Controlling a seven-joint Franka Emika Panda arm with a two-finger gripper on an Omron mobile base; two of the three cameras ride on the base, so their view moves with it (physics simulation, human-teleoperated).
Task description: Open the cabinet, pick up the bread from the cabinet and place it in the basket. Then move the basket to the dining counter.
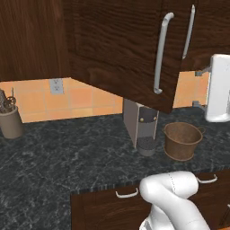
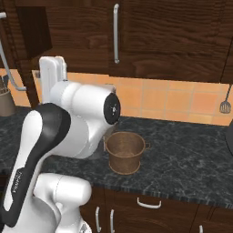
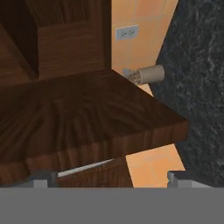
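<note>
The dark wood cabinet (image 1: pixel 112 49) has its left door swung out over the counter, and the long silver handle (image 1: pixel 161 54) faces the left base view. In the hand view the door's edge (image 3: pixel 100 127) fills the middle. Its handle (image 3: pixel 85 167) runs just above my open gripper (image 3: pixel 110 176), closer to the left fingertip (image 3: pixel 41 176), and the jaws hold nothing. The brown basket (image 1: pixel 182 140) (image 2: pixel 125 152) stands upright on the black counter below the cabinet, with nothing visible inside. The bread is hidden. The dining counter is out of view.
A grey coffee machine (image 1: pixel 141 126) stands left of the basket. A utensil cup (image 1: pixel 10 119) (image 3: pixel 148 74) sits far left on the black speckled counter (image 1: pixel 67 152). A wall outlet (image 1: pixel 56 85) and a hanging spatula (image 2: pixel 225 102) are on the orange tiles. Drawers with small handles (image 1: pixel 127 194) lie below.
</note>
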